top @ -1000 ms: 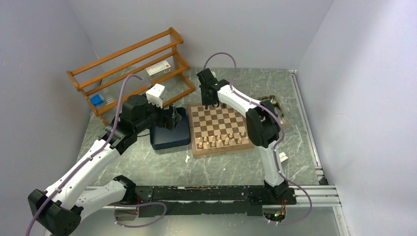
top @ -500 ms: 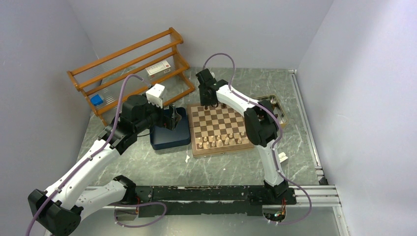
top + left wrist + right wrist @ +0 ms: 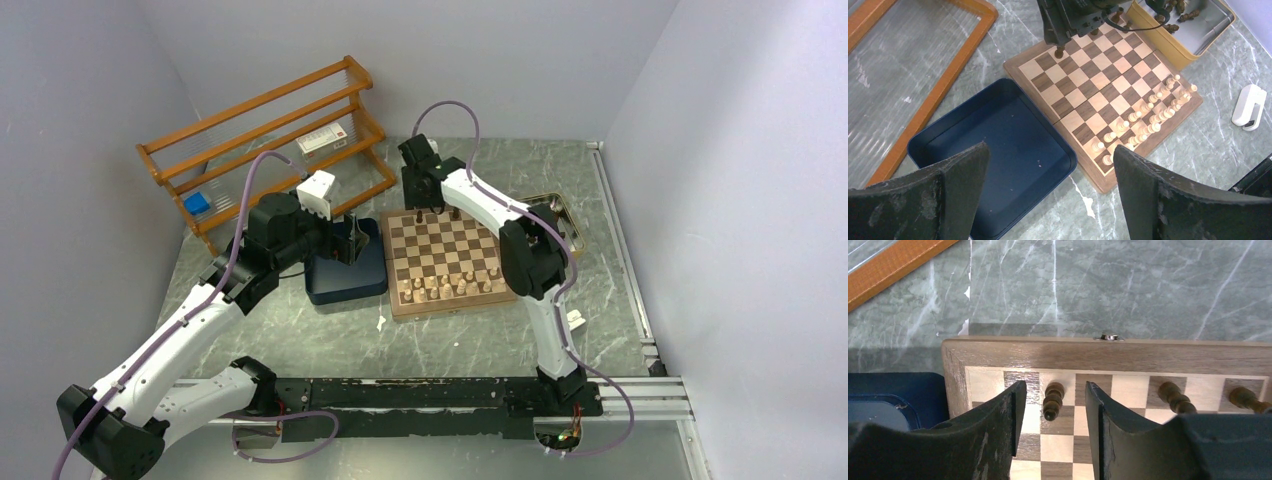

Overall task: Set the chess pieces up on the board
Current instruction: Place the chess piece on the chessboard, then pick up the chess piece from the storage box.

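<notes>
You had a dark turned-wood chess piece [image 3: 1053, 401] between the right tool's [image 3: 1054, 386] matt black, scuffed fingers [image 3: 998, 430]. The board [image 3: 1108, 356] beneath was smooth satin wood, and the tabletop [image 3: 1128, 285] beyond was glossy veined stone.

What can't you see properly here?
Right wrist view: the right gripper's finger hides the tops of two dark chess pieces.
Left wrist view: the top edge cuts off the yellow tin, so the chessmen inside cannot be counted.
Top view: the pale chessmen are too small to name.
</notes>
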Controlling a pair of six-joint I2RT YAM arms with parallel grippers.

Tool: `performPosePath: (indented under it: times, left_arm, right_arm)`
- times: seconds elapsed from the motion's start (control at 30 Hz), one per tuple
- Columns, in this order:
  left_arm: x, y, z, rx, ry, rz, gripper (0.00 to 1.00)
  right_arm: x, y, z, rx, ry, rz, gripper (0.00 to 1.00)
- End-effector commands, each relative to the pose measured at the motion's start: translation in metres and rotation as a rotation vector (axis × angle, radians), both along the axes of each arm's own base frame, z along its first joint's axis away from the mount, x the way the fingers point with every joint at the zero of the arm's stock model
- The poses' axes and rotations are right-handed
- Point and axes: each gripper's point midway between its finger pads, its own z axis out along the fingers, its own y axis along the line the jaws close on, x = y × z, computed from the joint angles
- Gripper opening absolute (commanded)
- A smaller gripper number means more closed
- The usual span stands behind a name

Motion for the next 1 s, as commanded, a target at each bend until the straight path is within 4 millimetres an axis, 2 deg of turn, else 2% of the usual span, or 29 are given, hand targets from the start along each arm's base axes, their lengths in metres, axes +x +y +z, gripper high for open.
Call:
performPosePath:
  times: [0.0,0.1,0.2,0.43,0.7,0.8,0.97]
  left_arm:
    - [-0.001,-0.002,0.004,-0.002,-0.026,-0.012,0.98]
    - [-0.001,-0.002,0.004,-0.002,-0.027,-0.011,0.98]
    - [-0.001,-0.001,0.004,-0.003,-0.028,-0.011,0.98]
    - [-0.001,-0.002,0.004,-0.003,-0.026,-0.013,0.98]
    - [-0.001,-0.002,0.002,0.000,-0.023,-0.013,0.98]
    - [-0.001,-0.002,0.002,0.000,-0.023,-0.014,0.98]
    - [-0.001,-0.002,0.002,-0.001,-0.022,-0.016,0.98]
  right_arm:
    - [0.004,-0.009,0.055,0.001,-0.105,-0.017,0.51]
    - [0.004,-0.023,0.073,-0.007,-0.149,-0.042,0.51]
    - [0.004,-0.044,0.094,-0.006,-0.198,-0.077,0.46]
    - [0.004,-0.109,0.118,-0.025,-0.271,-0.176,0.34]
    - [0.002,-0.207,0.102,-0.051,-0.265,-0.354,0.33]
    - [-0.003,-0.235,0.087,-0.060,-0.240,-0.404,0.31]
    - [-0.007,-0.271,0.062,-0.093,-0.207,-0.487,0.29]
